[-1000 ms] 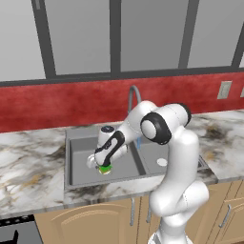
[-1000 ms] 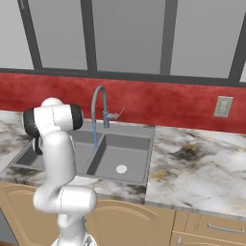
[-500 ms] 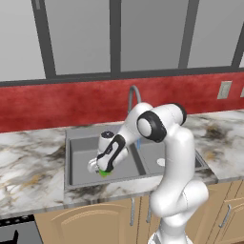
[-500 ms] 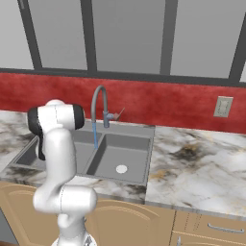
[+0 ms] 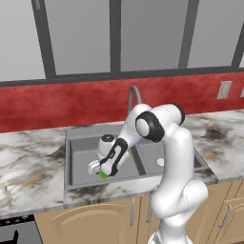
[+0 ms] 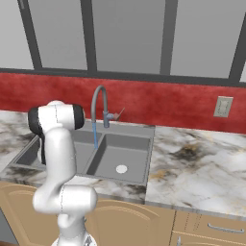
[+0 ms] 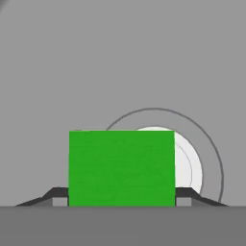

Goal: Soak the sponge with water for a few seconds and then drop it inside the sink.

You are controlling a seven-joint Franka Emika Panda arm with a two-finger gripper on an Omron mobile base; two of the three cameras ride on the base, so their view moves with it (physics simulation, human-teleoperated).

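Gripper [image 5: 106,172] clamped on the sponge [image 7: 121,168] — it has stayed at about the same spot in the sink [image 5: 76,143], away from the water [image 6: 95,136], still over the left-basin drain [image 7: 190,166]. Soak looks done — release likely next.

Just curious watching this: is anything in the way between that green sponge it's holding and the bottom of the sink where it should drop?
Nothing visible. The gripper is shut on the sponge over the sink's left basin, and the hand view shows only bare grey floor and the round drain beyond it.
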